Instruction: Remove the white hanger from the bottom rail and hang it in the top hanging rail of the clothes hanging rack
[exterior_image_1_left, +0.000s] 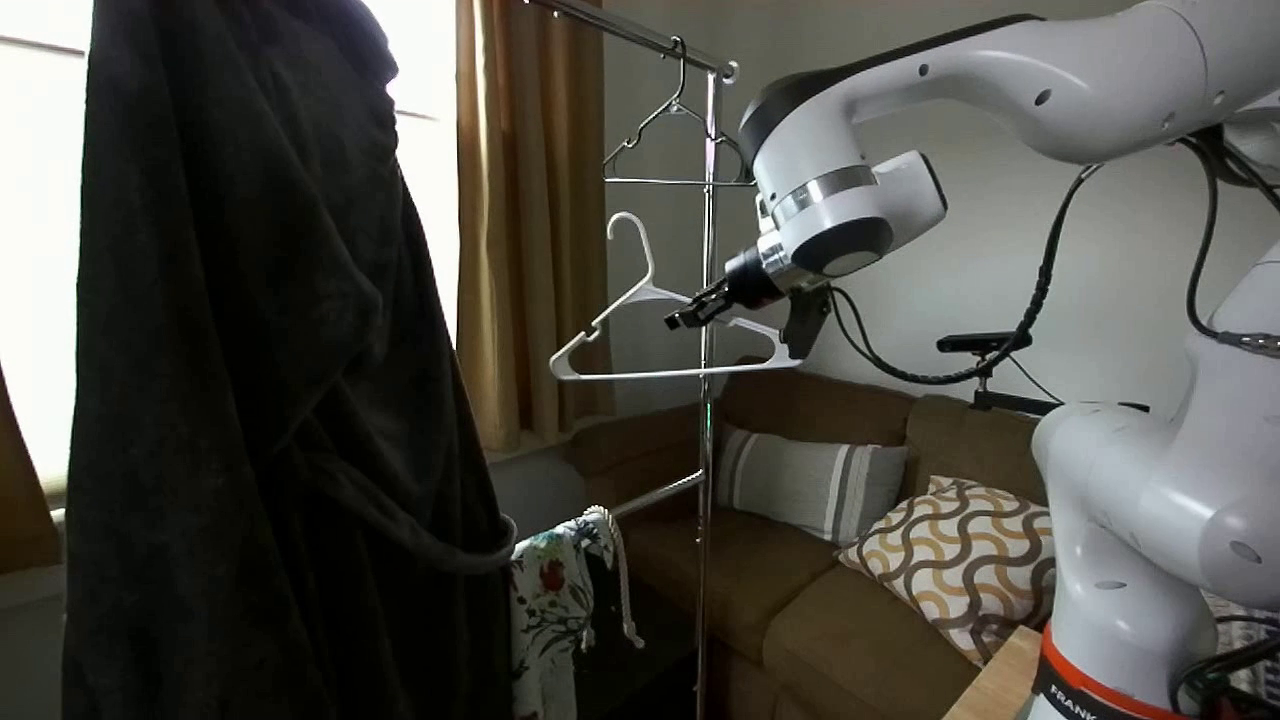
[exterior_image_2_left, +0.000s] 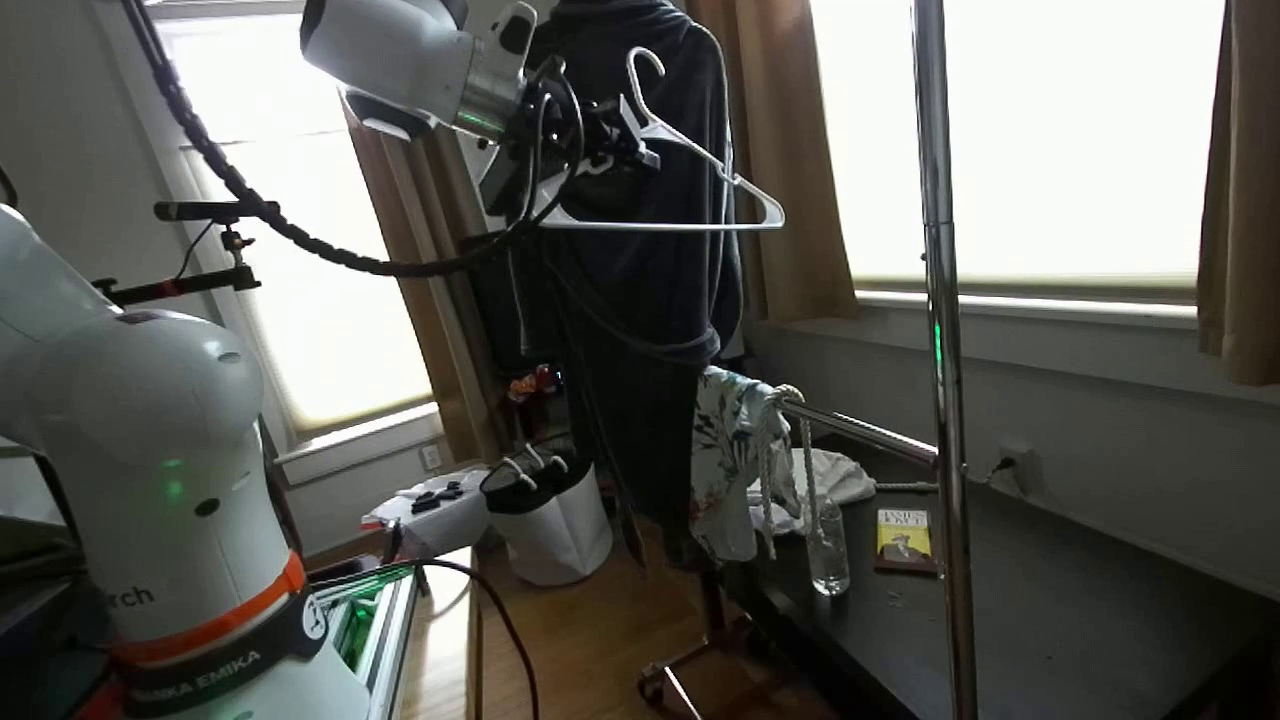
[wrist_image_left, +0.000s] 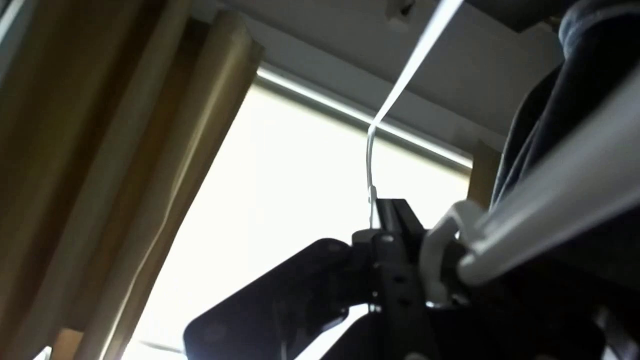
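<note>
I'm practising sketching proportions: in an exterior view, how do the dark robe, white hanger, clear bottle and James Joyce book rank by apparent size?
1. Dark robe
2. White hanger, by overall outline
3. Clear bottle and James Joyce book, unranked: bottle taller, book wider, too alike overall

In an exterior view, camera looks past dark robe (exterior_image_1_left: 270, 350), close at frame left, toward brown sofa (exterior_image_1_left: 850, 630); Franka arm (exterior_image_1_left: 1130, 80) at right. In an exterior view, camera faces windows (exterior_image_2_left: 1040, 140), rack pole (exterior_image_2_left: 940, 345) near at right. Both exterior views share Franka arm, dark robe, white hanger (exterior_image_1_left: 660, 375). Wrist view: close on claw (wrist_image_left: 397, 220), rolled, windowsill (wrist_image_left: 320, 98) toward top.
</note>
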